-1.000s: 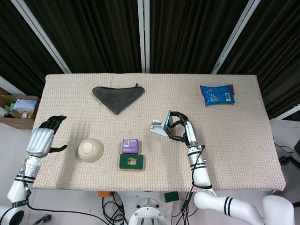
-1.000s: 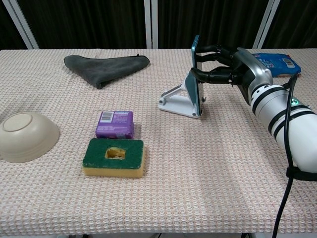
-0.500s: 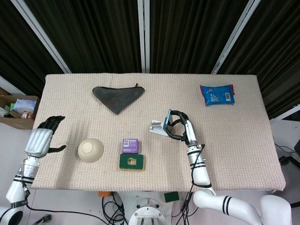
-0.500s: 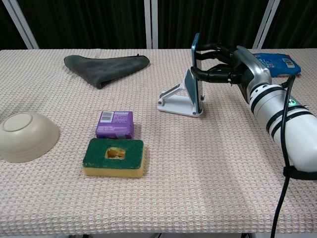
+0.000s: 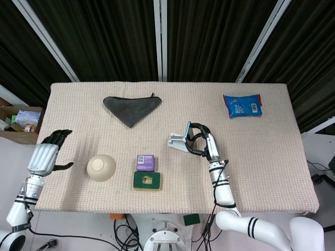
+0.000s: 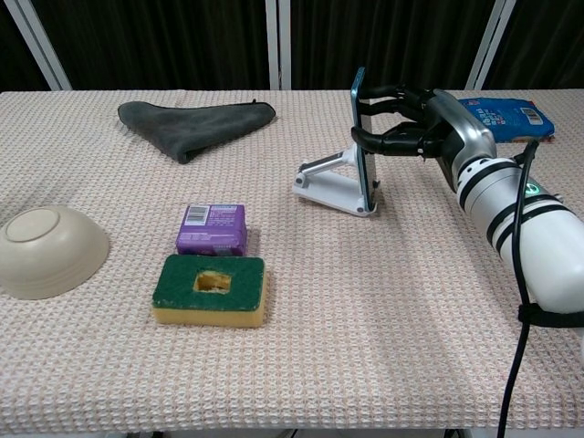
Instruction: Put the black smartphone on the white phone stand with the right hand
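Observation:
The black smartphone [image 6: 363, 137] stands nearly upright on edge, its lower end in the lip of the white phone stand [image 6: 333, 185] near the table's middle. My right hand [image 6: 422, 126] grips the phone from the right, fingers wrapped around its upper half. In the head view the same phone [image 5: 187, 135] leans against the stand [image 5: 175, 141] with the right hand [image 5: 201, 142] beside it. My left hand [image 5: 46, 153] hovers with fingers spread over the table's left edge, holding nothing.
A grey cloth [image 6: 196, 123] lies at the back left. A cream bowl [image 6: 44, 250] sits upside down at the left. A purple box [image 6: 212, 228] and a green-and-yellow sponge [image 6: 210, 288] lie in front of the stand. A blue packet [image 6: 505, 117] rests at the back right.
The right hand has nudged the phone and stand slightly to the right and the stand has turned a little. The left hand has not moved.

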Action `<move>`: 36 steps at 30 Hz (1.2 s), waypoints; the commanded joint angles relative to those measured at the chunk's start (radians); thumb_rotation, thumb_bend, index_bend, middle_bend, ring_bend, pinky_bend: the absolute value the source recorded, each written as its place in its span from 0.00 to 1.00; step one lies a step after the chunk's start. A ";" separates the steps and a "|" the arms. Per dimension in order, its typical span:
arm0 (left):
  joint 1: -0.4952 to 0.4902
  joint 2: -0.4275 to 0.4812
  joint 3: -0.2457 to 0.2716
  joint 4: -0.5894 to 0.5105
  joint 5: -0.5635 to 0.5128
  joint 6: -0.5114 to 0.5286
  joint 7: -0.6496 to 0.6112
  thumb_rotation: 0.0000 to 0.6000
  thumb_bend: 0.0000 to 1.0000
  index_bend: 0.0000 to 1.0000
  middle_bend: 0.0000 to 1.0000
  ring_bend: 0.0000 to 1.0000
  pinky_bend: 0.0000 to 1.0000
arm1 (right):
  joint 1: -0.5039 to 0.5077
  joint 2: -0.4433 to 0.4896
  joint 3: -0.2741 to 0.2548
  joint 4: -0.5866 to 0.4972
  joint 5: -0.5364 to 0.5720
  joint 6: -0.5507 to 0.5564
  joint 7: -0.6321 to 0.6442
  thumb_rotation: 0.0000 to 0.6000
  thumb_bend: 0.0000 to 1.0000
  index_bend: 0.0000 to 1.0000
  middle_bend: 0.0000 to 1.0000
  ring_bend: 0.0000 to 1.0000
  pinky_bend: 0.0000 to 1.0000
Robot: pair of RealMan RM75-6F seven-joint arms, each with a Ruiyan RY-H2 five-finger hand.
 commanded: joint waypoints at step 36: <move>0.017 0.025 -0.002 -0.027 -0.004 0.022 0.022 1.00 0.02 0.13 0.11 0.10 0.27 | -0.115 0.367 -0.178 -0.134 -0.261 0.107 -0.079 1.00 0.20 0.00 0.00 0.00 0.00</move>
